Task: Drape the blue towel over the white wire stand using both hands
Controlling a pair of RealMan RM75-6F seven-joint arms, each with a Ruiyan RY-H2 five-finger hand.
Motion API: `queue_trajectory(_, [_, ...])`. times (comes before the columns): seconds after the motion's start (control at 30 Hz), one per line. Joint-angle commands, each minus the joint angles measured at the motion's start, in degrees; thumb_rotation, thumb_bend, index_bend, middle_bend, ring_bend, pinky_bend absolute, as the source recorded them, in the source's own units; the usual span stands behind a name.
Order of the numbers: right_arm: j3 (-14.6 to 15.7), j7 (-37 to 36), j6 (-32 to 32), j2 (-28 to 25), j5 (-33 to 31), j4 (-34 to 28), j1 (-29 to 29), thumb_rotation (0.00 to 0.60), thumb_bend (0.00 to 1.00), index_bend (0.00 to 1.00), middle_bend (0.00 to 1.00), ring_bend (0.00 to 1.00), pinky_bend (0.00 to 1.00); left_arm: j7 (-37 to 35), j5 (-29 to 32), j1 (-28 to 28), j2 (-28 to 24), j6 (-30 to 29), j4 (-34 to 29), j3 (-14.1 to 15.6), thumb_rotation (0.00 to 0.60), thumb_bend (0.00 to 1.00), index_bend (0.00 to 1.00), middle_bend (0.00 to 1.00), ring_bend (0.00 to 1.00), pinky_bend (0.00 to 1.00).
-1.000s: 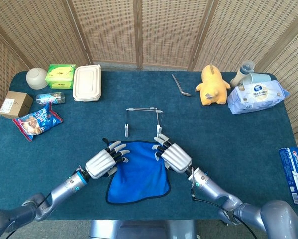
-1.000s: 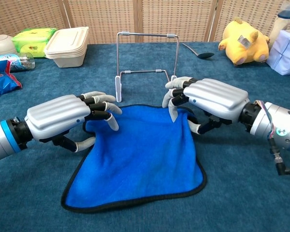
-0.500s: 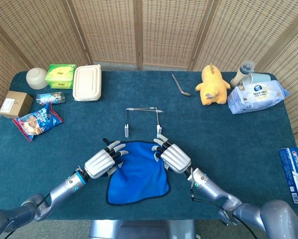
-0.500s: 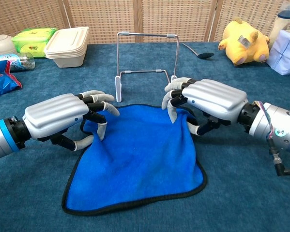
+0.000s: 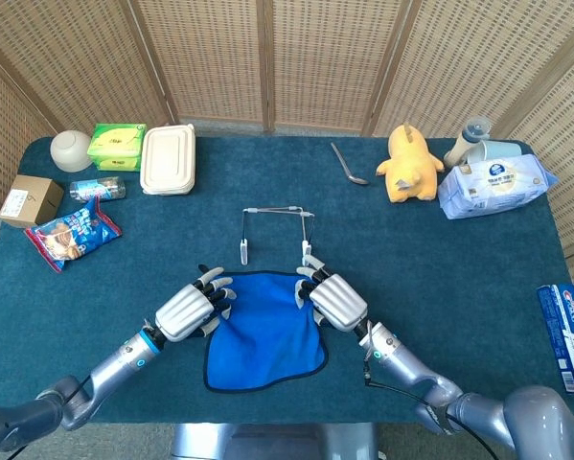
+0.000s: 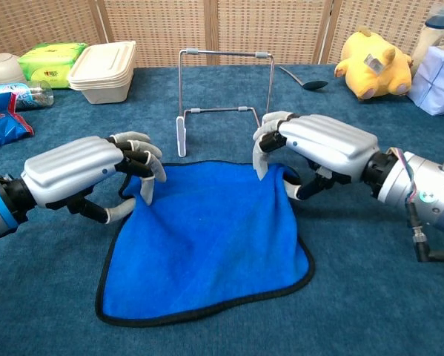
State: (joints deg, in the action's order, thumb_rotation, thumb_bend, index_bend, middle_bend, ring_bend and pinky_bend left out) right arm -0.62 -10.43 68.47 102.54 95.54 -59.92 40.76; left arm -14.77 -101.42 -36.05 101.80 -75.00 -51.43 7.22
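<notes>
The left hand [image 6: 88,174] is curling its fingers down onto the far left corner of the towel [image 6: 207,245], thumb tucked beneath the hem, though whether it is truly pinching cloth I cannot tell. The towel is lying flat on the table, its far edge running left to right, parallel to the top bar of the stand [image 6: 225,85] just beyond. The right hand [image 6: 318,148] is clawing the far right corner likewise, sitting nearer the stand's foot.
</notes>
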Motion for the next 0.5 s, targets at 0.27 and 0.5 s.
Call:
queue_trajectory(0.27, [-4.09, 2.92, 0.82, -7.02, -2.95, -12.23, -0.32, 0.600, 0.45, 0.95, 0.44, 0.20, 0.08, 0.83, 0.51, -0.39, -5.78, -4.58, -7.35, -3.42, 0.600, 0.62, 0.76, 0.37, 0.21, 0.10])
queue_trajectory(0.5, [-7.93, 5.30, 0.16, -12.72, -5.43, -20.52, 0.39, 0.600, 0.45, 0.95, 0.44, 0.20, 0.08, 1.13, 2.13, -1.04, -10.94, -6.23, -14.48, -6.97, 0.600, 0.62, 0.77, 0.38, 0.21, 0.10])
